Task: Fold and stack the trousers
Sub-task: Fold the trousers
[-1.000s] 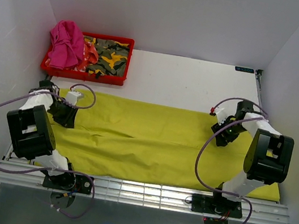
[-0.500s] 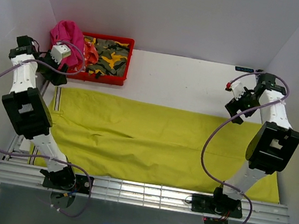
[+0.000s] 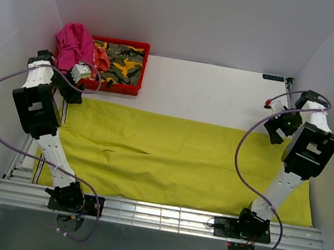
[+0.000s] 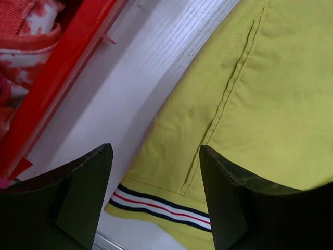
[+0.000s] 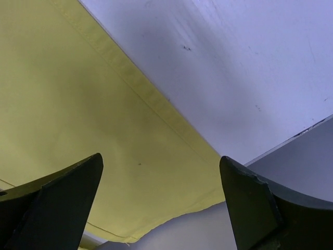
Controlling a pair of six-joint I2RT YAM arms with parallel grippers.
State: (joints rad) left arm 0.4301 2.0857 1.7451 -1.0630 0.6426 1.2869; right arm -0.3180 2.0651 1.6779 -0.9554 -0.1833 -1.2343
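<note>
The trousers (image 3: pixel 174 158) lie spread flat across the table, lime yellow-green, waist to the left and leg ends to the right. My left gripper (image 3: pixel 70 91) hovers open over the far-left waist corner, close to the red tray. In the left wrist view, the striped waistband (image 4: pixel 161 205) and a pocket seam of the trousers (image 4: pixel 270 94) show between its open, empty gripper (image 4: pixel 156 198). My right gripper (image 3: pixel 276 129) hangs open above the far-right leg end. The right wrist view shows the trousers' hem (image 5: pixel 78 104) under the wide-open gripper (image 5: pixel 161 203), nothing held.
A red tray (image 3: pixel 94 82) at the far left holds a pink cloth (image 3: pixel 72 48) and a camouflage cloth (image 3: pixel 124 63). Its red wall (image 4: pixel 62 78) stands just beside the left gripper. Bare white table (image 3: pixel 211 91) lies behind the trousers. Side walls stand close to both arms.
Both grippers have opened and let go of the trousers. They lifted off the cloth and swung outward toward the far corners, then came down slightly. The trousers now lie flat.
</note>
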